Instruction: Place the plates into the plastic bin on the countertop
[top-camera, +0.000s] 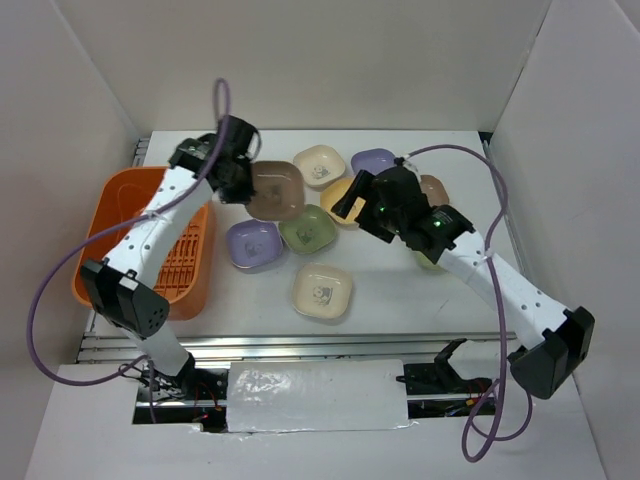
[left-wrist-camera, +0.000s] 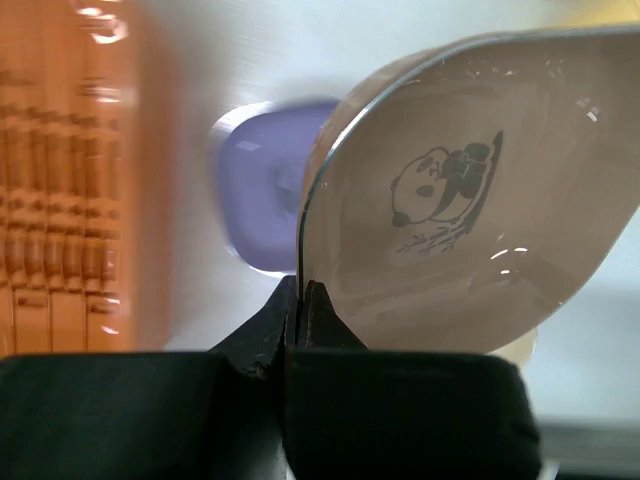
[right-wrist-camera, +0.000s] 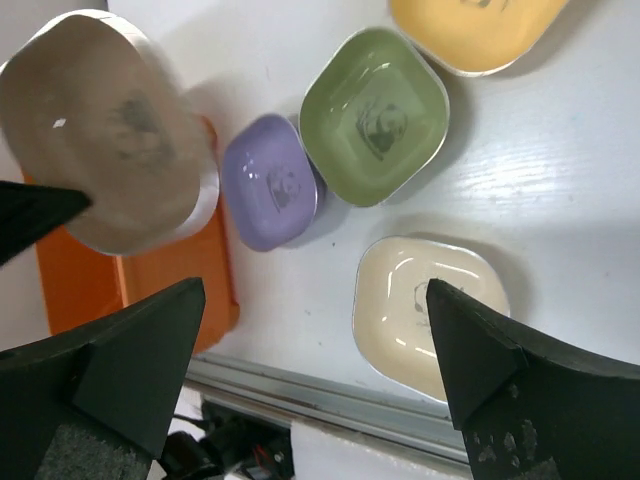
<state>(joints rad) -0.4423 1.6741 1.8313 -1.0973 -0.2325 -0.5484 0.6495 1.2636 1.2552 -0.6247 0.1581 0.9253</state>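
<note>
My left gripper (top-camera: 240, 172) is shut on the rim of a brown plate (top-camera: 276, 190) and holds it tilted in the air, just right of the orange plastic bin (top-camera: 150, 200). In the left wrist view the fingertips (left-wrist-camera: 300, 300) pinch the edge of that plate (left-wrist-camera: 460, 200), which shows a panda print. My right gripper (top-camera: 352, 196) is open and empty above the plates on the white countertop (top-camera: 400, 300). In the right wrist view the gripper (right-wrist-camera: 315, 330) hangs over a cream plate (right-wrist-camera: 425, 310), with a lavender plate (right-wrist-camera: 270, 180), a green plate (right-wrist-camera: 375, 115) and a yellow plate (right-wrist-camera: 470, 30) beyond.
In the top view a cream plate (top-camera: 320, 165) and a lavender plate (top-camera: 373, 160) lie at the back. A green plate (top-camera: 307, 230), a lavender plate (top-camera: 252, 245) and a cream plate (top-camera: 321, 292) lie mid-table. The right arm partly hides other plates. White panels wall the sides.
</note>
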